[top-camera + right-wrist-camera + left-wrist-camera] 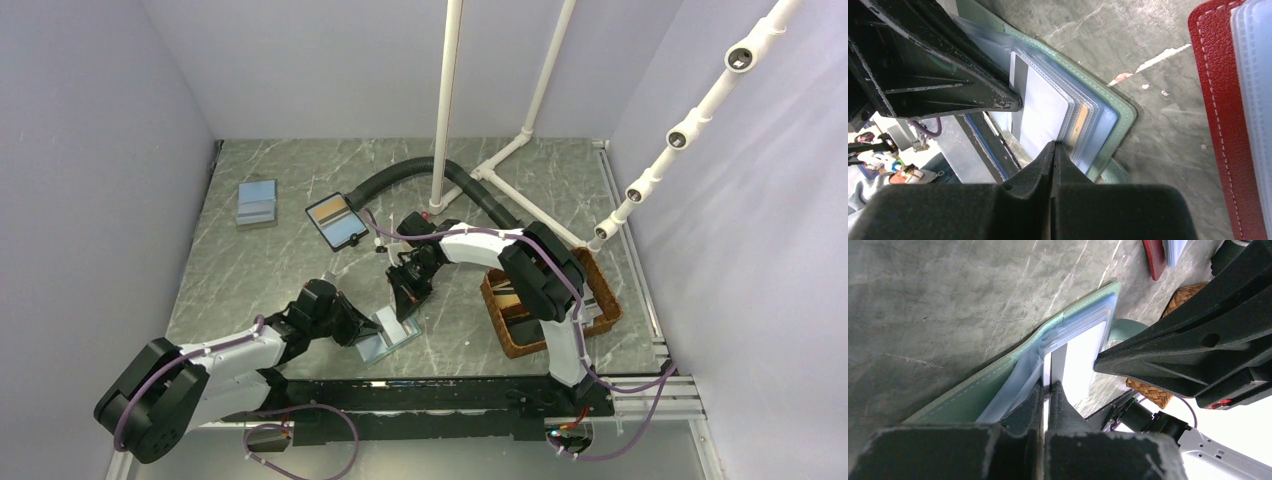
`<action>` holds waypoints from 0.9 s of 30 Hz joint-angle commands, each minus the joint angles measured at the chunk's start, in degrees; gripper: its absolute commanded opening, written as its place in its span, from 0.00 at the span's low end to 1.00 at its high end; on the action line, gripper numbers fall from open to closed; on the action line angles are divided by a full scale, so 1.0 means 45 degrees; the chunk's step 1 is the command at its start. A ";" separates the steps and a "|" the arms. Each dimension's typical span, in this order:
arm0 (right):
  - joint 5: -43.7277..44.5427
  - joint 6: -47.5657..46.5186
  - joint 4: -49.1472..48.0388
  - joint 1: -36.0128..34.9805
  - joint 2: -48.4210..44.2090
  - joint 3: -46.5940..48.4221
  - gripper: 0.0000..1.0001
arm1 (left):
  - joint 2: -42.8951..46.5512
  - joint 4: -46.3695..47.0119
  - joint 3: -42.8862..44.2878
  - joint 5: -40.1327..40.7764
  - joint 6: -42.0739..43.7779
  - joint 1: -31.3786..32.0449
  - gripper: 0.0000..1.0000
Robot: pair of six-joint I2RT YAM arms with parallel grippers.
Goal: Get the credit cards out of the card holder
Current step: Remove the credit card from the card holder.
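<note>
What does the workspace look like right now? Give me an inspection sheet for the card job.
surface: marbled grey-green table.
job's things: card holder lies open between the arms; striped card and tan card show among its clear sleeves.
clutter: red holder, black-edged holder, blue-grey stack, wicker basket with items inside.
grippers: left gripper jaws shut on the striped card's end; right gripper jaws shut at the card holder's sleeves, grip unclear.
cables: purple cables along both arms; black hose at the back.
surroundings: white pipes, pale walls.
</note>
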State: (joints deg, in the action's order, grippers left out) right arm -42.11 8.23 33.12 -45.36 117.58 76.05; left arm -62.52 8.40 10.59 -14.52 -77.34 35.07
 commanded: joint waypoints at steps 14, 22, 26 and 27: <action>0.1909 -0.0334 0.0060 -0.0540 0.1012 -0.0027 0.00 | 0.4604 -0.0434 -0.1806 0.0542 -0.0516 -0.0053 0.00; 0.1967 -0.0475 0.0119 -0.0525 0.1132 -0.0024 0.00 | 0.5898 -0.1843 -0.1924 0.0068 -0.0951 -0.0411 0.00; 0.2083 -0.0585 0.0154 -0.0525 0.1148 -0.0025 0.00 | 0.5978 -0.2419 -0.1872 -0.0385 -0.1301 -0.0730 0.00; 0.2122 -0.0614 0.0158 -0.0534 0.1172 -0.0025 0.00 | 0.5900 -0.2596 -0.1793 -0.0510 -0.1298 -0.0824 0.00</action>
State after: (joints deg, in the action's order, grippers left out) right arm -43.18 8.60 32.75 -47.35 118.93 77.38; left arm -36.45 -1.28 1.58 -13.76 -80.79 32.95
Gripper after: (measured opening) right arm 0.007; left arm 0.019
